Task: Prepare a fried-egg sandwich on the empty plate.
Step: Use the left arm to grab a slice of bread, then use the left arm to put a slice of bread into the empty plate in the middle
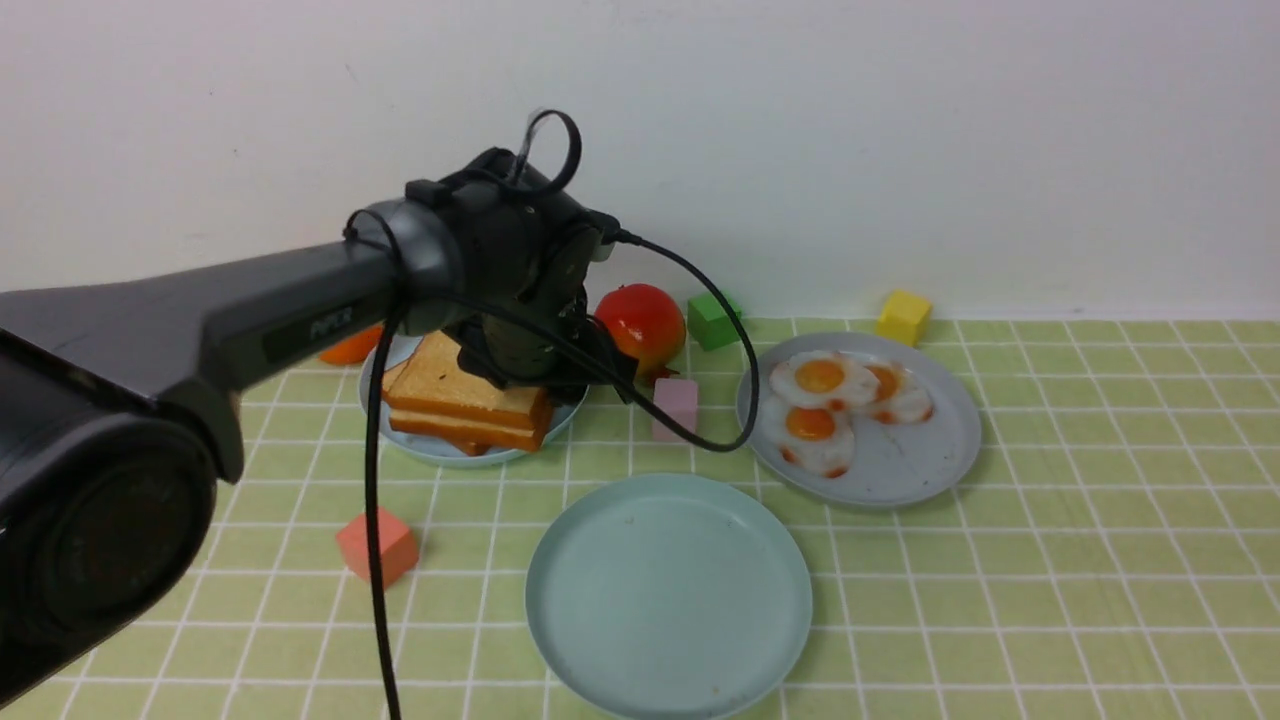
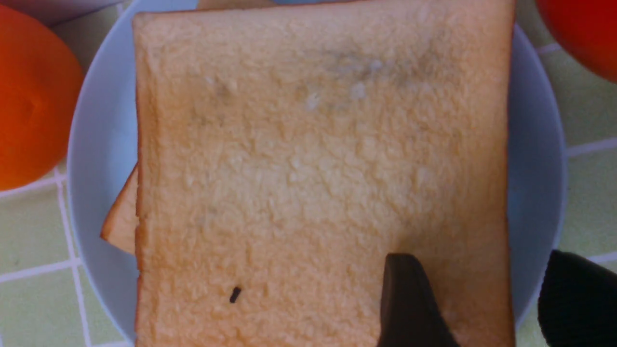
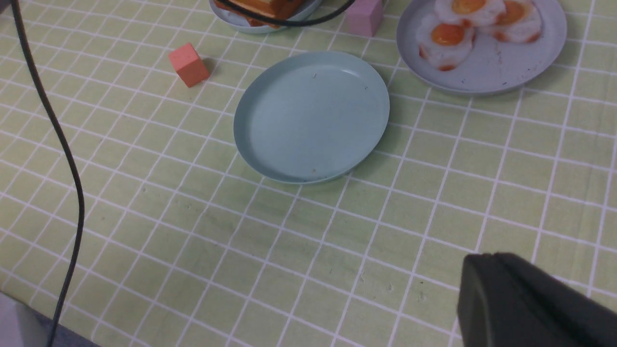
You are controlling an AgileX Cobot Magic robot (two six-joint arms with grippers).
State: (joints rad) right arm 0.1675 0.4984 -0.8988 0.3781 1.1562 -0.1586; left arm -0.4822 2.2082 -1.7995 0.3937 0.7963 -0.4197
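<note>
The empty plate point(image 1: 668, 595) point(image 3: 311, 115) lies bare, near the front of the table. A stack of toast slices point(image 1: 460, 395) point(image 2: 318, 168) rests on a sky-blue plate point(image 1: 440, 450) point(image 2: 99, 159) at the back left. My left gripper point(image 2: 487, 289) hangs open just above that stack. One finger point(image 2: 409, 299) is over the top slice, the other point(image 2: 578, 299) is past the plate's rim, and nothing is held. Three fried eggs point(image 1: 820, 378) point(image 3: 448, 36) lie on the grey-blue plate point(image 1: 900, 470) point(image 3: 487, 72). My right gripper point(image 3: 487, 262) is shut and empty, high over the tablecloth.
A red fruit point(image 1: 642, 320), an orange point(image 1: 352, 345), a green cube point(image 1: 713, 318) and a yellow cube point(image 1: 903, 315) sit along the back. A pink block point(image 1: 675, 405) stands between the two filled plates. A salmon cube point(image 1: 378, 545) and the left arm's cable point(image 1: 375, 560) are at the left.
</note>
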